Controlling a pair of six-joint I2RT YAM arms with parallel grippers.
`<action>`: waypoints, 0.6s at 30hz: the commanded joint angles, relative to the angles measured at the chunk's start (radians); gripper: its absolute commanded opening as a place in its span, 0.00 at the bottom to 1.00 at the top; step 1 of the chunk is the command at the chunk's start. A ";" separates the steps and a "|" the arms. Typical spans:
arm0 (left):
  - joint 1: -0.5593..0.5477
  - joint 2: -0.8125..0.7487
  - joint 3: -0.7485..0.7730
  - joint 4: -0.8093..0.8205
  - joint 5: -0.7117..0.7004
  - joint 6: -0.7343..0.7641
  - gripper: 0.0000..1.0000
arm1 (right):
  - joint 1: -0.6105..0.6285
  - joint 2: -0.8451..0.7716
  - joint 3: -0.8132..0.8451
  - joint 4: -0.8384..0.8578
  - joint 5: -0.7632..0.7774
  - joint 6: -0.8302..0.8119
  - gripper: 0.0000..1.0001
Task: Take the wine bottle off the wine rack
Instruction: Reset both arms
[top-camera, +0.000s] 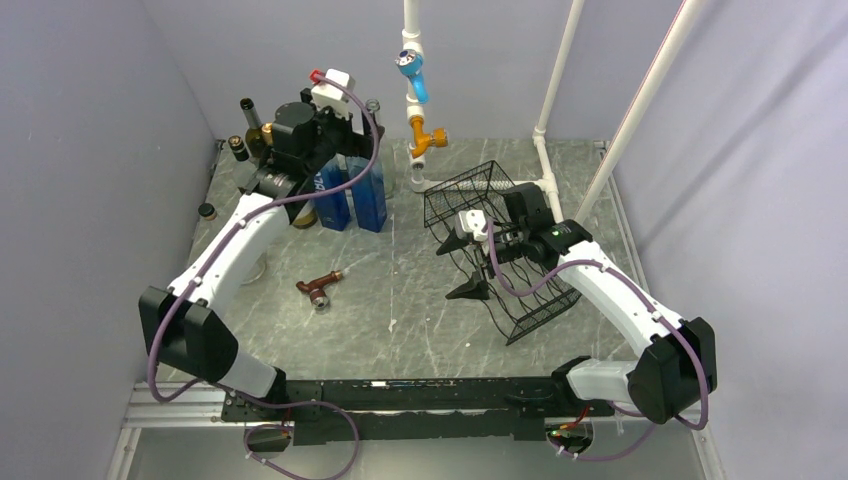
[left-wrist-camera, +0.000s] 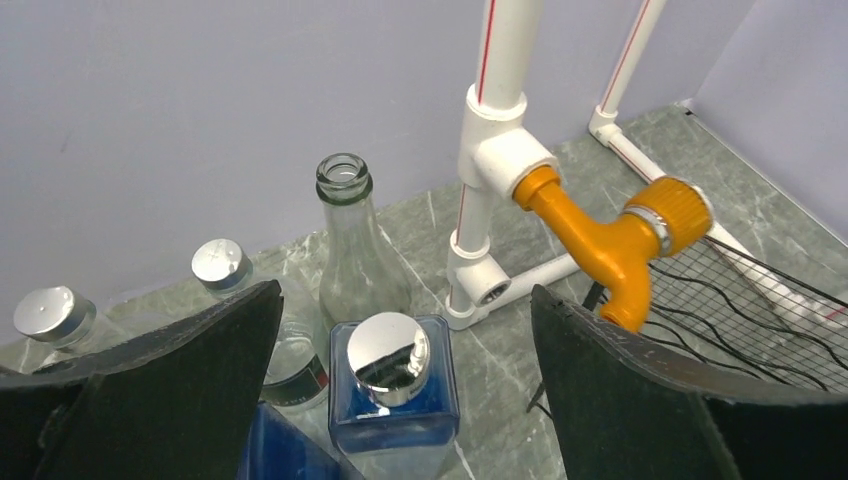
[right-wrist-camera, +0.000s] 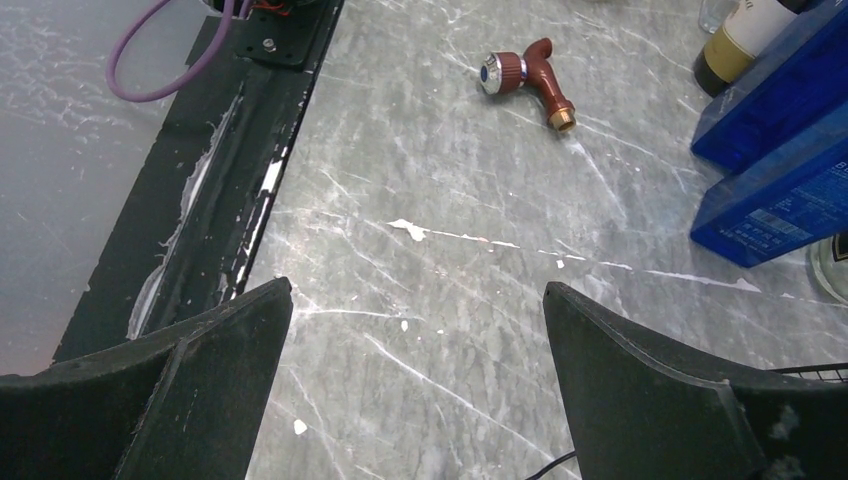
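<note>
left end effector (left-wrist-camera: 405, 292) wide open, holds nothing, over blue bottle (left-wrist-camera: 393, 400) | right end effector (right-wrist-camera: 417, 288) wide open, empty | wine bottle (right-wrist-camera: 740, 40) stands on counter (right-wrist-camera: 450, 180), upper right of right wrist view, off wine rack (top-camera: 470, 195) | risk: fingers (left-wrist-camera: 180, 370) may knock blue bottle over when lifting

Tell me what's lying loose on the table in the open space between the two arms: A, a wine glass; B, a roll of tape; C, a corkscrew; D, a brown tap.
D: the brown tap lies on its side on the bare marble table, with nothing else touching it.
</note>
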 joint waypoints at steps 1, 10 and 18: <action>0.002 -0.093 0.063 -0.046 0.060 -0.022 1.00 | -0.011 -0.033 0.004 0.009 -0.035 -0.016 1.00; 0.011 -0.218 0.035 -0.187 0.202 -0.046 1.00 | -0.048 -0.047 0.006 0.011 -0.037 -0.002 1.00; 0.017 -0.411 -0.148 -0.274 0.290 -0.101 1.00 | -0.121 -0.072 0.015 0.027 -0.032 0.060 1.00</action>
